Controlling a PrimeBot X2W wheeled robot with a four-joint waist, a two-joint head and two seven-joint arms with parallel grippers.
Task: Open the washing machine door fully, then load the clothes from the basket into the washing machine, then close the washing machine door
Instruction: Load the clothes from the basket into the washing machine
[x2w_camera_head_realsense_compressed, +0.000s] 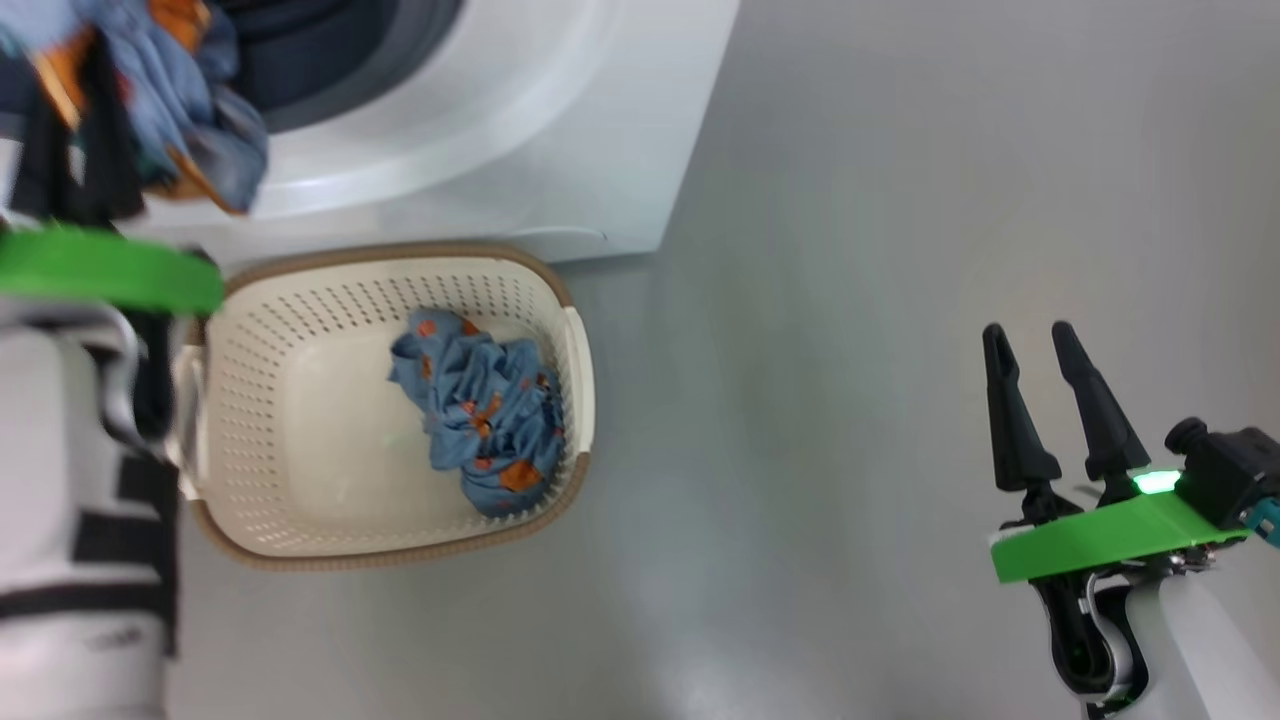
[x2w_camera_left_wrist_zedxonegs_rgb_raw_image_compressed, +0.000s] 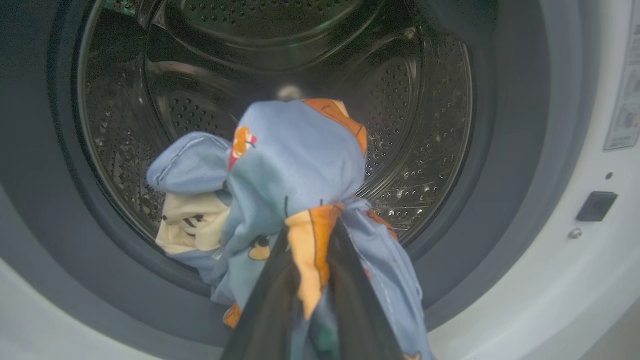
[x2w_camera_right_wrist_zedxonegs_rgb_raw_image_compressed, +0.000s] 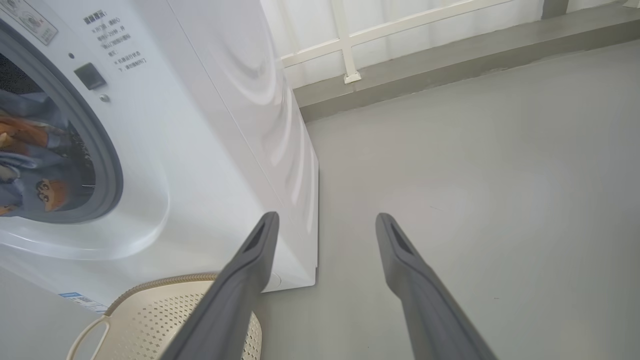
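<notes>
Clothes (x2w_camera_head_realsense_compressed: 480, 410): two | left hand (x2w_camera_left_wrist_zedxonegs_rgb_raw_image_compressed: 312, 235) clamps one | basket (x2w_camera_head_realsense_compressed: 400, 262) holds one | right hand (x2w_camera_head_realsense_compressed: 1027, 332) apart

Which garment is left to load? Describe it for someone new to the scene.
Find the white washing machine; a cream basket sits on the floor before it. Inside lies a crumpled blue garment with orange prints. Its twin hangs from the left tool at the drum.

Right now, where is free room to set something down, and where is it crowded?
Free: the grey floor between the basket and the open right end effector; the basket's left half beside the garment lying there. Crowded: the washing machine's drum mouth, where the left end effector grips the other garment.
</notes>
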